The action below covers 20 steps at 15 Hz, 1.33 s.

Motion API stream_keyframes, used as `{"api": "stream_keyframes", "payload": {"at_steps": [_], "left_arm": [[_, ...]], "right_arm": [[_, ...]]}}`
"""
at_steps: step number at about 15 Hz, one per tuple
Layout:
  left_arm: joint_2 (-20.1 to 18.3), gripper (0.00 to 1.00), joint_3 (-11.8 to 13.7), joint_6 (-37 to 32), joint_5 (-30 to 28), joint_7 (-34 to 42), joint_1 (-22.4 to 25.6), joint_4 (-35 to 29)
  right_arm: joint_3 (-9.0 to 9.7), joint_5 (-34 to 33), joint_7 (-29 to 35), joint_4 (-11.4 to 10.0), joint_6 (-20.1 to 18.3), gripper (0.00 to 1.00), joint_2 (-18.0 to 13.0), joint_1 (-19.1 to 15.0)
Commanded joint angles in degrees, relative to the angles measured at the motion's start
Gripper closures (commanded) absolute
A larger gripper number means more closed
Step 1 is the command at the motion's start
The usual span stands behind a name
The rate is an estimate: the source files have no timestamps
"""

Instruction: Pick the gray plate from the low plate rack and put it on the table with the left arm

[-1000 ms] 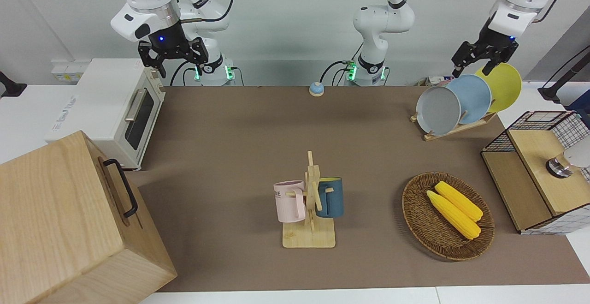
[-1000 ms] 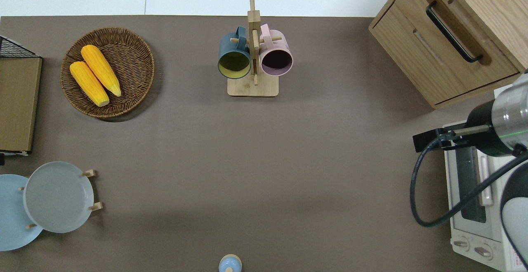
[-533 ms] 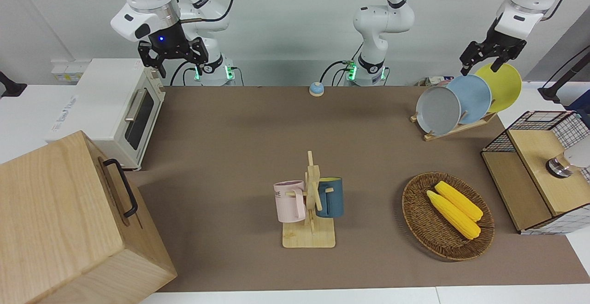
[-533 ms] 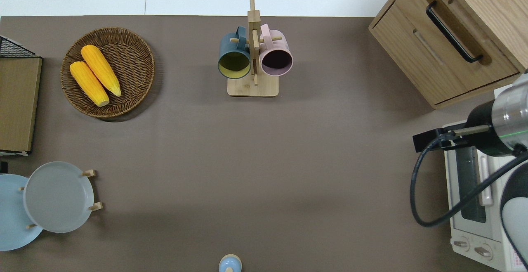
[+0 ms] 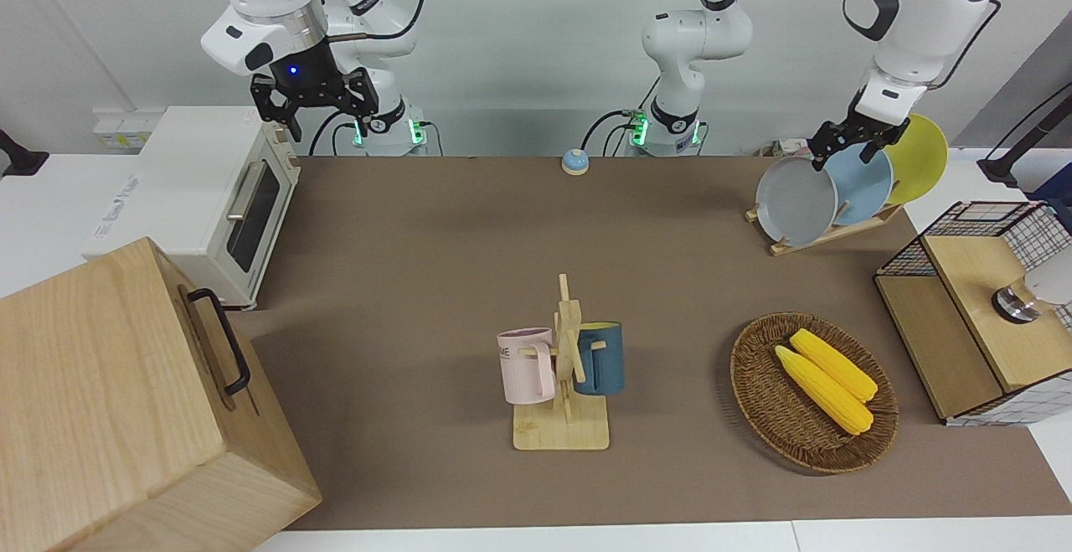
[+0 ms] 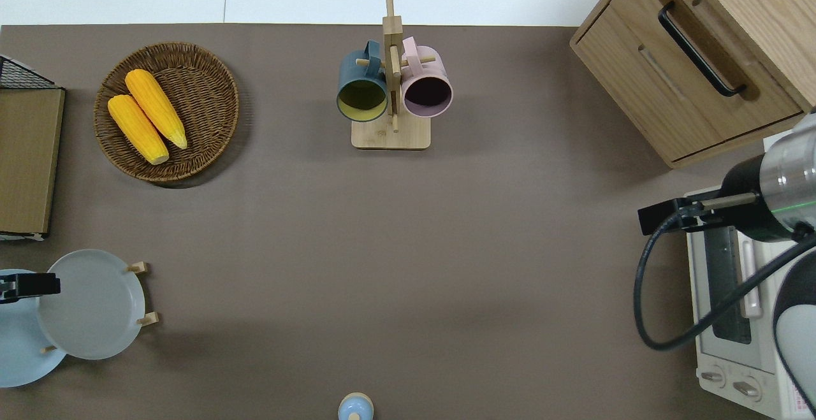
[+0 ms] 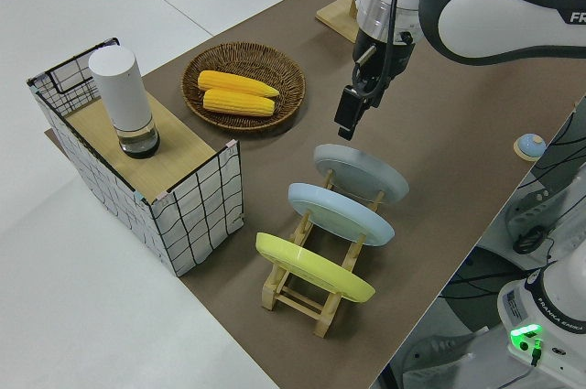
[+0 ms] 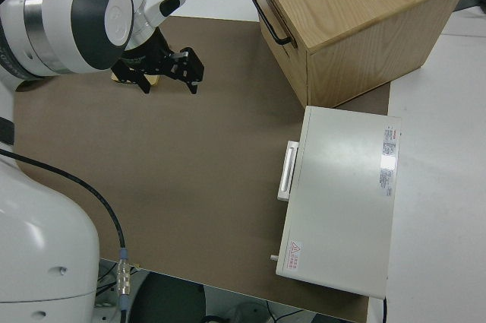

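Since a second ago the left gripper [image 5: 837,147] has swung down from above the yellow plate [image 5: 921,154] to the top edge of the gray plate [image 5: 796,200], at the upper right of the front view. That plate leans in the end slot of the low plate rack [image 7: 316,284], untouched, with the sky-blue plate [image 5: 867,179] close beside it. My worry is that a finger lands between the two plates and catches the blue one, or nudges the light rack across the table [image 5: 469,267], tipping all three. From the left side view the gripper points steeply down over the rim, wrist bent sharply; whether its fingers are spread I cannot tell. The right gripper [image 5: 311,100] is parked, fingers wide.
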Motion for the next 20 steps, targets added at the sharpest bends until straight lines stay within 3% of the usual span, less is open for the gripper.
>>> {"api": "stream_keyframes", "payload": {"at_steps": [1,9,18,19,20], "left_arm": [[-3.0,0.00,-0.1,7.4,1.1,0.5,1.8,-7.9],[-3.0,0.00,-0.1,18.4,1.1,0.5,3.3,-16.5],[-2.7,0.01,-0.1,18.5,1.1,0.5,3.4,-17.2],[-2.7,0.02,-0.1,18.5,1.1,0.5,3.3,-17.2],[-2.7,0.10,-0.1,18.5,1.1,0.5,3.3,-17.2]], "right_arm": [[0.33,0.6,0.0,0.3,-0.8,0.011,-0.1,-0.6],[0.33,0.6,0.0,0.3,-0.8,0.013,-0.1,-0.6],[0.33,0.6,0.0,0.3,-0.8,0.011,-0.1,-0.6],[0.33,0.6,0.0,0.3,-0.8,0.013,-0.1,-0.6],[0.33,0.6,0.0,0.3,-0.8,0.011,-0.1,-0.6]]}}
